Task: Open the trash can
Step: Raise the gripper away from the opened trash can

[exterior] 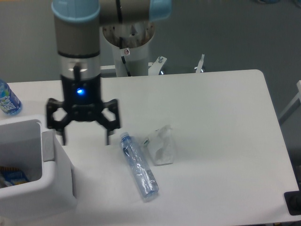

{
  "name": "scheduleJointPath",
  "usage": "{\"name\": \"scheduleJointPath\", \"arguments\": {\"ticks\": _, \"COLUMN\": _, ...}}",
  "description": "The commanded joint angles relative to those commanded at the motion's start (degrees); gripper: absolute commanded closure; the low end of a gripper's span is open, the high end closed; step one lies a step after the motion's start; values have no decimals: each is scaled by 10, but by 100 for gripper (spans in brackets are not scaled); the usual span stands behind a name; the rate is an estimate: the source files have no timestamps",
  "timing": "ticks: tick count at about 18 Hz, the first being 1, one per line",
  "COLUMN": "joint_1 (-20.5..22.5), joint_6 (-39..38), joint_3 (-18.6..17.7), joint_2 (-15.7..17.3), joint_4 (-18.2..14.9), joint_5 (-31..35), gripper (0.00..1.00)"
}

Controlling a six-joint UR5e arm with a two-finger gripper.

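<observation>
Your gripper point(84, 139) hangs with jaws spread beside the trash can point(56, 188). Its interior shows, so judge it open.

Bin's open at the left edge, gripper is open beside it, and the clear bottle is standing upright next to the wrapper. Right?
Not quite. In the camera view the clear bottle lies on its side beside the wrapper, not upright. The trash can is open, and the gripper is open beside it.

1 fixed camera looks down steeply on the white bench point(211, 108) from above its near edge, facing the arm's base at the far side. It sits fairly close: the bench's left and near parts run out of view.
</observation>
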Motion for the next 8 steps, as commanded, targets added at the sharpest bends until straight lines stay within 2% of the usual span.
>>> {"name": "scheduleJointPath", "arguments": {"ticks": 2, "joint_1": 17, "joint_6": 27, "joint_3": -1, "joint_2": 2, "joint_4": -32, "joint_5": 34, "gripper": 0}}
{"name": "scheduleJointPath", "arguments": {"ticks": 4, "joint_1": 41, "joint_6": 56, "joint_3": -2, "joint_2": 11, "joint_4": -67, "joint_5": 36, "gripper": 0}}
{"name": "scheduleJointPath", "arguments": {"ticks": 8, "joint_1": 68, "joint_6": 119, "joint_3": -3, "joint_2": 18, "joint_4": -105, "joint_5": 34, "gripper": 0}}
